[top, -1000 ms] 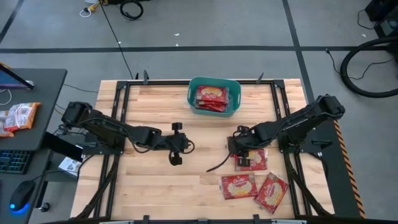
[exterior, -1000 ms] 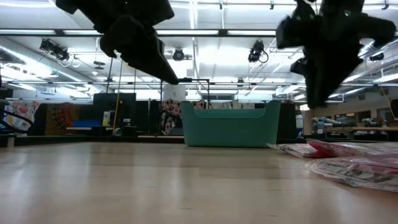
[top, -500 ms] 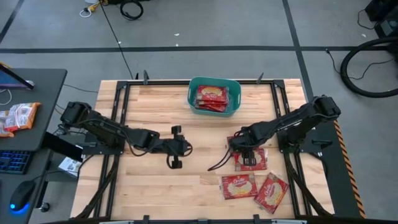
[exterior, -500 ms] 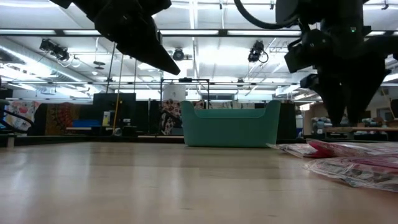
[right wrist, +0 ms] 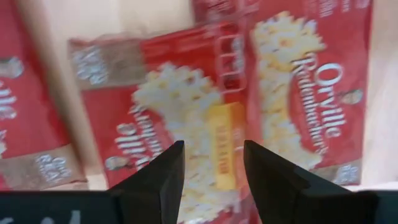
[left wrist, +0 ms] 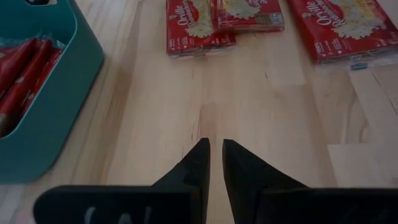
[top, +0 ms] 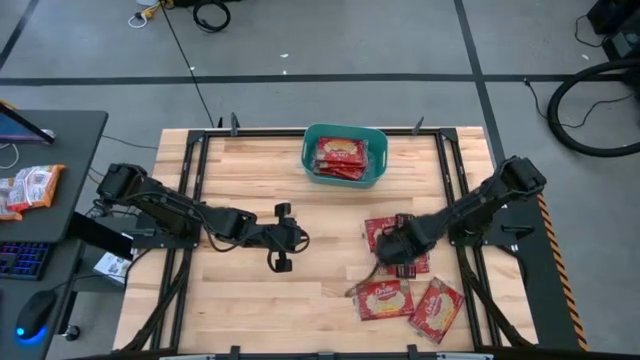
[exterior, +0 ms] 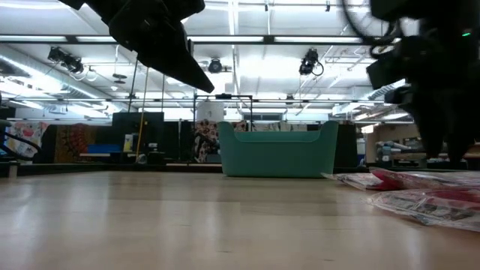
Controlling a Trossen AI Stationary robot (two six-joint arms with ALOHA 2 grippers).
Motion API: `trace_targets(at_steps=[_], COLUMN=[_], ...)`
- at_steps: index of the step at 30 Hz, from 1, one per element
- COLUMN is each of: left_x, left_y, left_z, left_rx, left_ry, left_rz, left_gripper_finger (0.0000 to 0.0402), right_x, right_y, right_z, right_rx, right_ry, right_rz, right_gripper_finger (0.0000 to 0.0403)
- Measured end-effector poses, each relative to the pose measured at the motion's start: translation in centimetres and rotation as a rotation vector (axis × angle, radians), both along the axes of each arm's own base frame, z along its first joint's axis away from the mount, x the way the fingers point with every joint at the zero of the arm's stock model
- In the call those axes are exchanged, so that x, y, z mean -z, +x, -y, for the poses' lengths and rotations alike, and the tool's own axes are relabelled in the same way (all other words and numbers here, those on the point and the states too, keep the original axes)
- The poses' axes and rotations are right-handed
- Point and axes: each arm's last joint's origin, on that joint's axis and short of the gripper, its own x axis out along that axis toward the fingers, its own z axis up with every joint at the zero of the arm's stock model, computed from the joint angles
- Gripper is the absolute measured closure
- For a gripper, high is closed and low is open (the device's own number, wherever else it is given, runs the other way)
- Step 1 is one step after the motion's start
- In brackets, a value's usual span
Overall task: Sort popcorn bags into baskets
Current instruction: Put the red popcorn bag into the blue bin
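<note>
The teal tub (top: 345, 155) stands at the table's far middle with several red popcorn bags (top: 340, 154) lying in it. More red bags lie flat on the table's right half: an overlapping pair (top: 378, 231) and two nearer the front edge (top: 384, 298) (top: 434, 307). My right gripper (top: 393, 245) is open and points down over the overlapping pair. Its fingers straddle one bag's cream-yellow centre picture (right wrist: 186, 106); I cannot tell whether they touch it. My left gripper (top: 280, 237) is shut and empty above bare wood at mid-table (left wrist: 214, 144).
The tub also shows in the left wrist view (left wrist: 43, 93) and the low view (exterior: 276, 150). A dark frame (top: 200, 160) runs along the table's sides. A side desk at the left holds more packets (top: 30, 187). Bare wood lies between the two grippers.
My right gripper has moved toward the table's near right and come down over the overlapping pair of bags. The bags have not moved.
</note>
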Motion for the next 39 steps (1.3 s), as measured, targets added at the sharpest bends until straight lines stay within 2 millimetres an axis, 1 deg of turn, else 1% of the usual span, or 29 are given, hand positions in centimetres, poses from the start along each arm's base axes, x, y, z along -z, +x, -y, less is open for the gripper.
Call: trace_targets(at_steps=[3,9,14,17,20,25,29,32,35,39], left_x=[0.0,0.0,0.1,0.1,0.1,0.1,0.2,0.2,0.2,0.2], left_y=[0.0,0.0,0.0,0.0,-0.1,-0.1,-0.1,-0.1,-0.1,-0.1], left_z=[0.0,0.0,0.0,0.0,0.0,0.0,0.0,0.0,0.0,0.0], left_rx=[0.000,0.000,-0.001,0.000,0.000,-0.001,0.000,-0.001,-0.001,-0.001], left_ry=[0.001,0.001,0.002,0.003,0.004,0.004,0.005,0.006,0.006,0.006], left_rz=[-0.001,-0.003,-0.007,-0.010,-0.012,-0.014,-0.018,-0.021,-0.022,-0.022], left_gripper_finger=[0.0354,0.0354,0.0354,0.0354,0.0354,0.0354,0.0354,0.0354,0.0354,0.0354], right_x=[0.1,0.3,1.7,2.8,3.5,4.3,4.6,4.6,4.6,4.7], right_y=[-0.6,-1.2,-1.7,-1.9,-1.9,-2.1,-2.2,-2.2,-2.2,-2.3], right_z=[-1.6,-4.2,-6.1,-6.8,-7.6,-8.1,-8.1,-8.1,-8.1,-7.9], right_rx=[-0.018,-0.025,-0.060,-0.064,-0.069,-0.093,-0.101,-0.119,-0.142,-0.162], right_ry=[-0.034,-0.066,-0.096,-0.130,-0.154,-0.207,-0.238,-0.251,-0.257,-0.280], right_rz=[0.020,0.132,0.144,0.117,0.110,0.097,0.101,0.110,0.106,0.086], right_gripper_finger=[0.0234,0.0225,0.0204,0.0188,0.0177,0.0176,0.0188,0.0208,0.0241,0.0300])
